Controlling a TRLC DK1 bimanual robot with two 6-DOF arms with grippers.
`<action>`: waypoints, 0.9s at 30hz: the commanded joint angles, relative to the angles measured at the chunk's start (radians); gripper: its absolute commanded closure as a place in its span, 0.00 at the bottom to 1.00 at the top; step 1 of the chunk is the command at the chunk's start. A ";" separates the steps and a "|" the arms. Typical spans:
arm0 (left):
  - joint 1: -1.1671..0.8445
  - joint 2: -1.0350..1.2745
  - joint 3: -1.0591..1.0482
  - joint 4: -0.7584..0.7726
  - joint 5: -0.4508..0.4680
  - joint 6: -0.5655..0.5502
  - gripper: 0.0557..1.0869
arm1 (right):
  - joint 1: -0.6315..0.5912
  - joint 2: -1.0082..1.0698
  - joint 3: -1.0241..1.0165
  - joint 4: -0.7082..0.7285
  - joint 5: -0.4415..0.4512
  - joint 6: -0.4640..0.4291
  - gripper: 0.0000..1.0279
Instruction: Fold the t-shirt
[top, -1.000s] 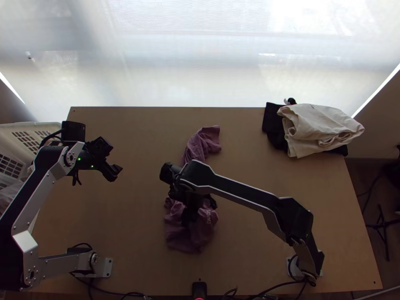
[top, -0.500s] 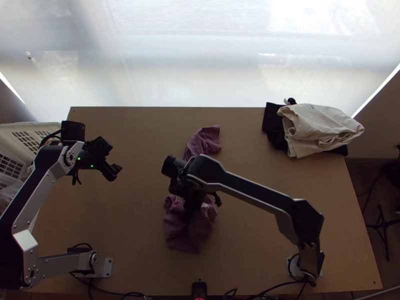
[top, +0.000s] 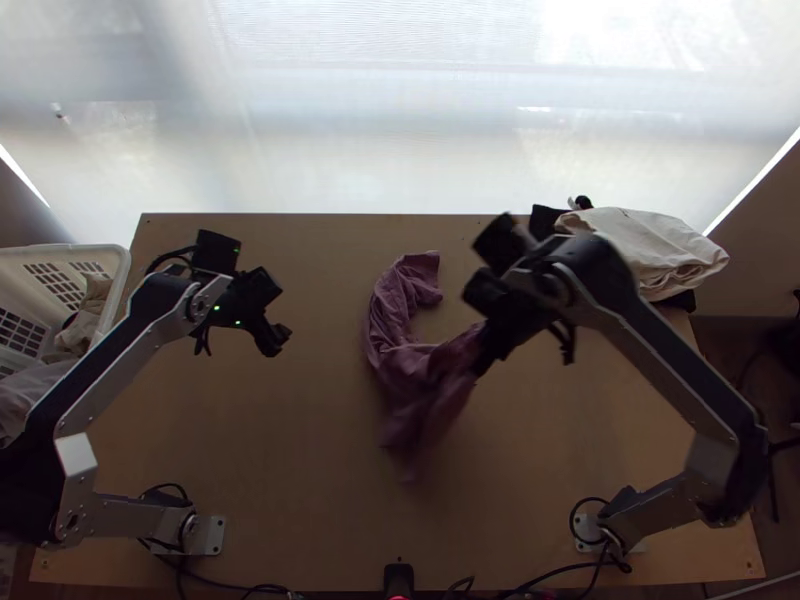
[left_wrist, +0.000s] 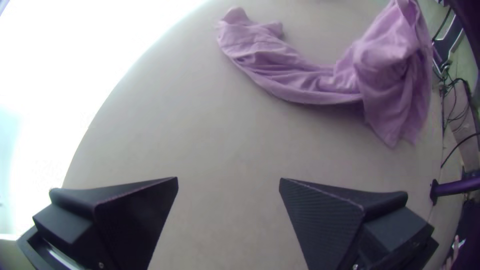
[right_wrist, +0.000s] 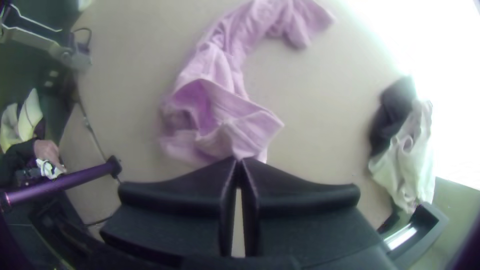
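The left arm (top: 130, 350) bends out over the tabletop's (top: 280, 500) left edge, then angles back in. Its gripper (top: 273, 340) hangs above the left half, the flat black fingers (left_wrist: 130, 215) spread wide apart. The right arm (top: 680, 380) bows toward the right edge and folds back toward the middle, where its gripper (top: 483, 362) slants down, fingers (right_wrist: 200, 180) meeting at the tips.

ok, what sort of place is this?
Probably a robotics lab set up for cloth folding: two arms mounted on a wooden table, a bunched purple t-shirt, a basket of laundry.
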 joint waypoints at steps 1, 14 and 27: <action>-0.165 0.126 0.117 0.023 -0.043 -0.046 0.04 | -0.287 -0.189 -0.297 -0.010 0.004 -0.062 0.97; -0.294 0.291 0.306 0.024 -0.076 -0.083 0.04 | -0.662 -0.116 -0.533 0.132 0.316 -0.099 0.31; -0.277 0.351 0.373 0.024 -0.089 -0.071 0.04 | -0.334 -0.119 -0.375 0.117 0.221 -0.096 0.18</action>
